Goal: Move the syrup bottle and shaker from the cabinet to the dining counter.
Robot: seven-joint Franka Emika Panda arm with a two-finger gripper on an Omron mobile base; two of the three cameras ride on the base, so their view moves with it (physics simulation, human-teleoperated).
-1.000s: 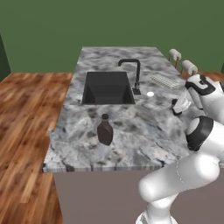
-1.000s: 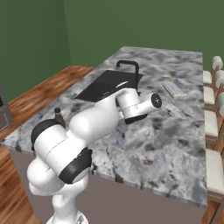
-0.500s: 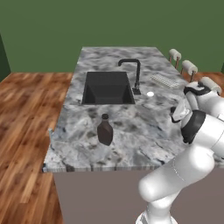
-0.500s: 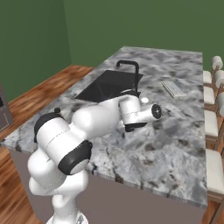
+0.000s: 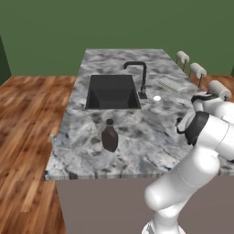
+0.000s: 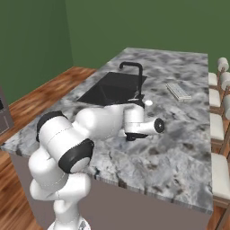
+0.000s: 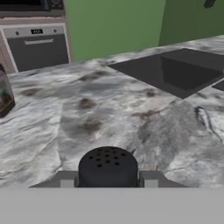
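The black shaker (image 7: 107, 167), perforated top towards the camera, sits between my gripper's (image 7: 107, 178) fingers, which are shut on it. In the right base view my gripper (image 6: 131, 136) points left just over the dining counter (image 6: 179, 157), right of the sink. The dark brown syrup bottle (image 5: 109, 136) stands upright on the dining counter (image 5: 141, 141) near its front edge, well left of my hand; it shows at the left edge of the hand view as the syrup bottle (image 7: 4, 94). A cabinet shows at the top left of the hand view.
A black sink (image 5: 112, 91) with a black faucet (image 5: 139, 75) is set into the counter. A grey ribbed pad (image 5: 171, 83) and a small white disc (image 5: 156, 98) lie to their right. Stools (image 6: 220, 130) line the right side. An oven (image 7: 37, 43) stands beyond.
My hand has come down and in from above the counter to just over its surface, with the shaker still in it. The syrup bottle has not moved.
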